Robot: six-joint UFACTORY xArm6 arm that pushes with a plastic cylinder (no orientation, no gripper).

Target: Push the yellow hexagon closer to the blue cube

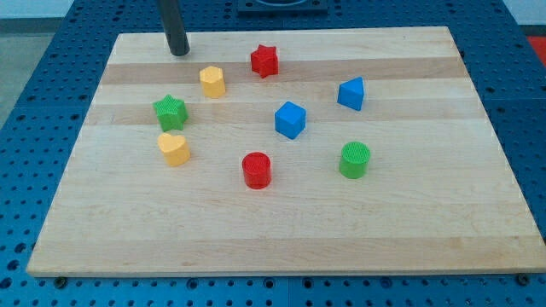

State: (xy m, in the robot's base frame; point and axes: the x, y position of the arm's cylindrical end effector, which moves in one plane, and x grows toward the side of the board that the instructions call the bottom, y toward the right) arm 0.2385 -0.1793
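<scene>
The yellow hexagon [212,82] sits on the wooden board toward the view's upper left. The blue cube [290,119] sits near the board's middle, to the right of and below the hexagon, with a gap between them. My tip [179,53] rests near the board's top left edge, up and to the left of the yellow hexagon, apart from it. It touches no block.
A red star [265,60] lies at top centre. A blue triangular block [351,94] is right of the cube. A green star [171,112] and a yellow heart-like block [174,148] lie at left. A red cylinder [256,170] and green cylinder [354,159] lie below.
</scene>
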